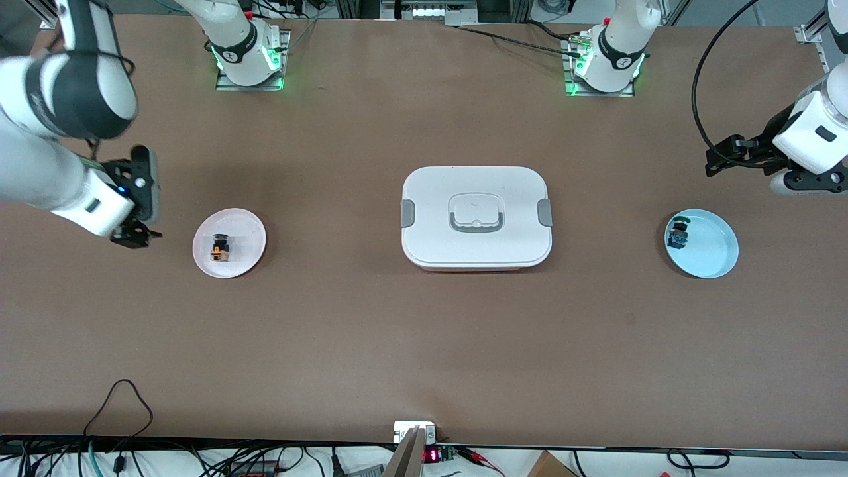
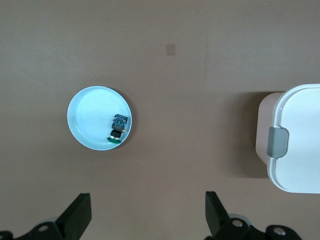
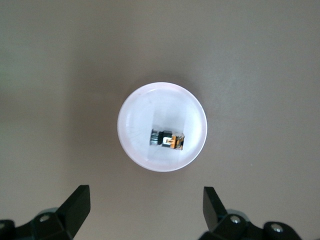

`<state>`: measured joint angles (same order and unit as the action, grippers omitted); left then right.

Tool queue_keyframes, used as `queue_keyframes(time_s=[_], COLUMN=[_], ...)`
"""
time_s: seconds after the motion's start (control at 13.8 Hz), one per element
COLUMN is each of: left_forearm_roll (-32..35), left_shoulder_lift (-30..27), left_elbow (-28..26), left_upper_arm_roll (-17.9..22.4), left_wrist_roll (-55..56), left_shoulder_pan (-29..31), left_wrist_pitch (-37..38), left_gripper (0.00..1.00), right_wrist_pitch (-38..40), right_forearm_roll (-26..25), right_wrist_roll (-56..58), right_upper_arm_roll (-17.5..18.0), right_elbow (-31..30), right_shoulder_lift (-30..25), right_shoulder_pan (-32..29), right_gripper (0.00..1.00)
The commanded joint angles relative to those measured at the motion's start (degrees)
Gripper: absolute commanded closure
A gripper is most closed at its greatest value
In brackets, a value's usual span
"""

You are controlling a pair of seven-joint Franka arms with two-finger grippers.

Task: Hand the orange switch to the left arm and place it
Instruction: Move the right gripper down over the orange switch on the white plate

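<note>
The orange switch [image 1: 219, 248] lay on its side in the pink plate [image 1: 248, 230] toward the right arm's end of the worktop [image 1: 424, 344], with the box [image 1: 476, 216] standing between that plate and the blue plate [image 1: 712, 255] at the left arm's end. The right hand [image 1: 136, 235] hung just beside the pink plate, toward the worktop's end and off the plate's rim, so the switch lay from it toward the box; this hand was plainly the nearer of the two, the left hand [image 1: 722, 156] being well apart, past the box and over bare worktop near the blue plate. In the right wrist view both fingers [image 3: 75, 205] stood wide apart and held nothing, and the switch [image 3: 167, 139] appeared ahead of them rather than between them. That view also showed the switch's long axis running across the line of approach, black end to one finger's side and orange body to the other's, which the front view rendered too small to judge with confidence. The left wrist view showed that hand equally wide and empty, with the blue-bodied switch [image 2: 118, 128] in its plate and one clipped end of the box [image 2: 295, 137] nearby; the orange switch did not appear there. Judgement: the pick fell to the right arm, which needed to shift toward the box before descending.
</note>
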<state>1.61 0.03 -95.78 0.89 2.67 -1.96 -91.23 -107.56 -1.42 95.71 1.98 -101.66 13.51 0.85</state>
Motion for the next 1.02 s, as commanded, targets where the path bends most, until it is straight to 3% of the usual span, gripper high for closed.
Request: queue_keyframes(time_s=[0.0,0.22,0.51,0.94], left_forearm_roll=[-0.65,-0.65,-0.65,-0.65], left_shoulder_lift=[0.06,0.06,0.06,0.06], left_elbow=[0.95,0.95,0.95,0.95], left_upper_arm_roll=[0.17,0.17,0.17,0.17], left_wrist_roll=[-0.12,-0.12,-0.12,-0.12], left_shoulder_pan=[0.03,0.03,0.03,0.03], left_wrist_pitch=[1.05,0.96,0.96,0.96], left_gripper=[0.0,0.0,0.0,0.0], right_wrist_pitch=[-11.14,-21.09,-25.59,-28.85], right_forearm_roll=[-0.6,-0.51,0.01,0.45], right_wrist_roll=[1.5,1.76,4.48,5.01], right_upper_arm_roll=[0.13,0.13,0.22,0.39], right_elbow=[-9.41,-14.78,-15.23,-15.41], right_shoulder_lift=[0.63,3.44,8.27,10.66], right_shoulder_pan=[-0.24,-0.76,-2.08,-2.79], right_gripper=[0.0,0.0,0.0,0.0])
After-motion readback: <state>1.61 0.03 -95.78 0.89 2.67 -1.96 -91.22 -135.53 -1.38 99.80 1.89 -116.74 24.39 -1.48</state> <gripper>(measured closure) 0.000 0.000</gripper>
